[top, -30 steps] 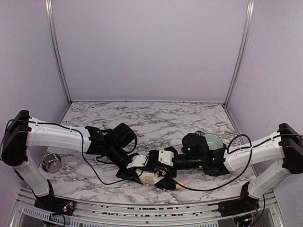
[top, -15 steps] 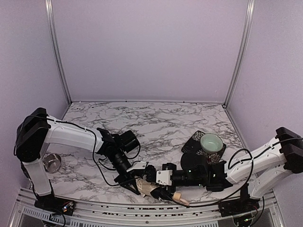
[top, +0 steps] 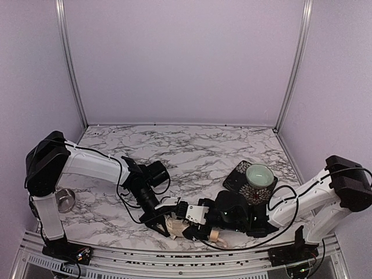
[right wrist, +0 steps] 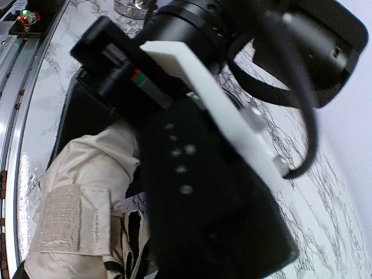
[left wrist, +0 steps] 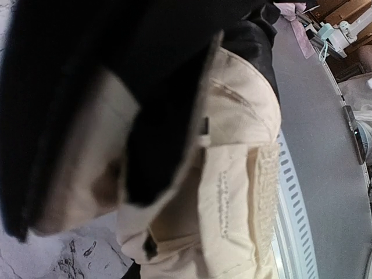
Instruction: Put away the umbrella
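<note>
The umbrella lies folded at the table's near edge, cream fabric with black lining, its pale tan handle pointing right. My left gripper is at its left end, and cream fabric with a velcro strap fills the left wrist view, pressed against a blurred black finger. My right gripper is over the middle of the umbrella, facing the left gripper. The right wrist view shows the bunched fabric at lower left under the left gripper's black and white body. The right gripper's own fingers cannot be made out.
A black mesh basket holding a pale green bowl stands right of centre, just behind the right arm. A small metal cup sits at the left by the left arm's base. The metal rail of the near edge runs just below the umbrella.
Both grippers and the umbrella have moved slightly toward the near edge together. The right arm has dropped lower, uncovering the basket and bowl.
</note>
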Controlling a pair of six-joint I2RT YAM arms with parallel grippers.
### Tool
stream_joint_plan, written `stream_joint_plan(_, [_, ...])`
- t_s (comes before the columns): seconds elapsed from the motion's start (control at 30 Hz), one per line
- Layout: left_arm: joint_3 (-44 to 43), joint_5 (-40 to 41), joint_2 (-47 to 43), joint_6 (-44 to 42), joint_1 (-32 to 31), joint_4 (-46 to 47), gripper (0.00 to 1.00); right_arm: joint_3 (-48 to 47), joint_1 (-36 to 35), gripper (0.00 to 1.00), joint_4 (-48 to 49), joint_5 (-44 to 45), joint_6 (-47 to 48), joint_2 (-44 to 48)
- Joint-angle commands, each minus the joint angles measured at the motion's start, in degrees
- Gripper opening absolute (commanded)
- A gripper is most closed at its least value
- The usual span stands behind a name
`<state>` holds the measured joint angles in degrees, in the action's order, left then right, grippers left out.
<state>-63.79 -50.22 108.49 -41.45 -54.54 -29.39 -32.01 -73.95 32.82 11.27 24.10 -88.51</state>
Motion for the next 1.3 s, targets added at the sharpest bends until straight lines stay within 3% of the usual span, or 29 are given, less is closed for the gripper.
stream_joint_plan(0.0, [1.89, 3.2, -1.34, 3.53, -2.17, 1.02, 0.0, -5.33, 7.48, 0.0, 26.01, 4.0, -13.15, 4.13])
stream_joint_plan(0.27, [0.44, 6.01, -1.08, 4.75, -5.03, 0.93, 0.0, -8.86, 12.77, 0.0, 22.43, -6.15, -20.36, 2.7])
stream_joint_plan(0.43, [1.01, 3.71, -1.75, 4.37, -5.13, 0.91, 0.0, -6.51, 14.6, 0.0, 31.25, -16.26, -23.09, 2.32])
stream_joint_plan(0.73, [-1.16, 0.86, 2.51, 9.66, -1.34, 3.17, 0.0, -6.13, 3.4, 0.0, 36.37, -20.39, -11.76, 2.23])
stream_joint_plan(0.87, [0.55, 1.99, 1.65, 13.86, 1.69, 7.3, 0.0, -6.13, 0.57, 0.0, 32.17, -22.93, -8.9, 3.1])
stream_joint_plan(1.1, [-2.89, 3.4, 6.75, 16.73, 2.91, 7.81, 0.0, -9.65, -6.33, 0.0, 25.34, -21.23, -1.01, 1.4])
stream_joint_plan(1.27, [-3.87, 3.48, 8.57, 18.35, 4.63, 7.97, 0.0, -10.71, -7.53, 0.0, 19.76, -21.61, 2.27, 0.62])
